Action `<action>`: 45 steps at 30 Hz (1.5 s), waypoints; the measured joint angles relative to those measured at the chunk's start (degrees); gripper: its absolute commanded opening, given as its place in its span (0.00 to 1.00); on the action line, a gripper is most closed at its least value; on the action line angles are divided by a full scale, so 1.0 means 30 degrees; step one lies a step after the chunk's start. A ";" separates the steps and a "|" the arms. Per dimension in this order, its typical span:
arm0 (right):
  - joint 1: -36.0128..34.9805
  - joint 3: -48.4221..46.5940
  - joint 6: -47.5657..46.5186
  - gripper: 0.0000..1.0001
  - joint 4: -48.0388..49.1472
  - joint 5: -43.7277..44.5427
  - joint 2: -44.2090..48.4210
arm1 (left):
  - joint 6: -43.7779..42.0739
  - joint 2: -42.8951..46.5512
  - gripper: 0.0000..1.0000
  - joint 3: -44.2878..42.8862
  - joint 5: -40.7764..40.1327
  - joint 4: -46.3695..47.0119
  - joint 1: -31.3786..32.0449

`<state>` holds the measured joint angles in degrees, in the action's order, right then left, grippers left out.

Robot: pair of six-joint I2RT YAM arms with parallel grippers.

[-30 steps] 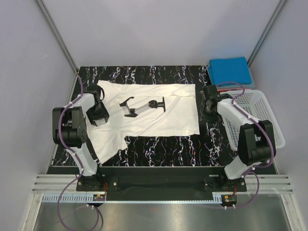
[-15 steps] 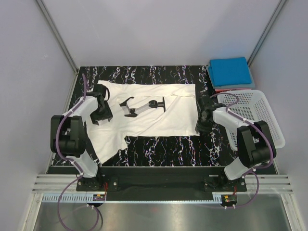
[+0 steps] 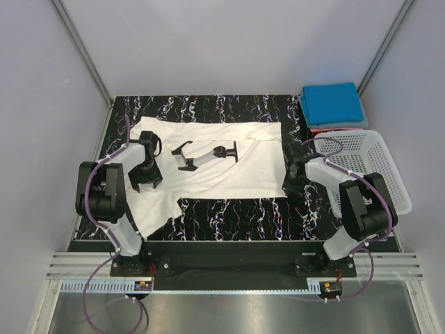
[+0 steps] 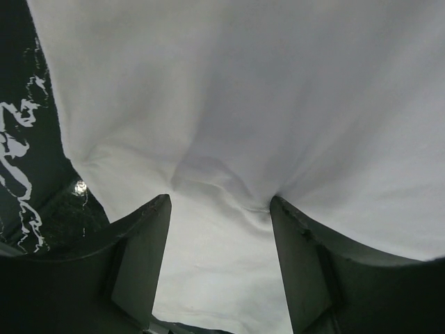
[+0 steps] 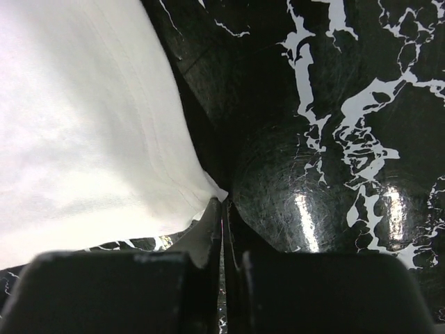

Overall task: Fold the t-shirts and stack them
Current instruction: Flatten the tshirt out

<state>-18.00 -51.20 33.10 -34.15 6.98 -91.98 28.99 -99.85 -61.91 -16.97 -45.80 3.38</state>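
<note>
White short-sleeved cloth t-shirt with a small black chest print (image 3: 229, 170) lies spread flat across the black white-veined marbled table (image 3: 236, 209), collar end to the left. Left gripper (image 4: 219, 209) stands over the shirt's near-left sleeve area, jaws partly apart, with a pucker of white cloth between them, not clamped. Right gripper (image 5: 222, 203) has its jaws pressed fully together on the shirt's near right hem corner, low at the table surface. Folded bright blue t-shirt (image 3: 332, 103) sits at the far right corner, just beyond the white plastic lattice basket (image 3: 379, 170)
</note>
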 measured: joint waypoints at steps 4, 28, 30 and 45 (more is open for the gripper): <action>-0.0044 0.0000 0.0153 0.00 -0.0219 0.0321 0.0102 | -0.0007 0.0000 0.66 0.0000 -0.0962 -0.0430 0.0073; -0.0036 -0.4532 0.1086 0.34 -0.5093 0.2790 0.2892 | -0.1727 -0.0794 0.61 -0.4794 0.8072 0.1464 -0.2747; -0.0036 -0.6200 0.0954 0.33 -0.4787 0.2769 0.2222 | -0.1741 -0.1428 0.59 -0.4794 0.8437 0.1770 -0.2696; 0.0546 -1.2925 -0.0102 0.39 -0.3257 0.1902 -0.6834 | -0.1807 -0.3555 0.68 -0.5916 0.7854 0.2907 -0.2572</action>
<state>-16.36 -89.97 32.80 -43.92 12.69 -112.49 23.57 -110.52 -79.66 6.59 -37.08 -4.34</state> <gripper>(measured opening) 0.375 0.672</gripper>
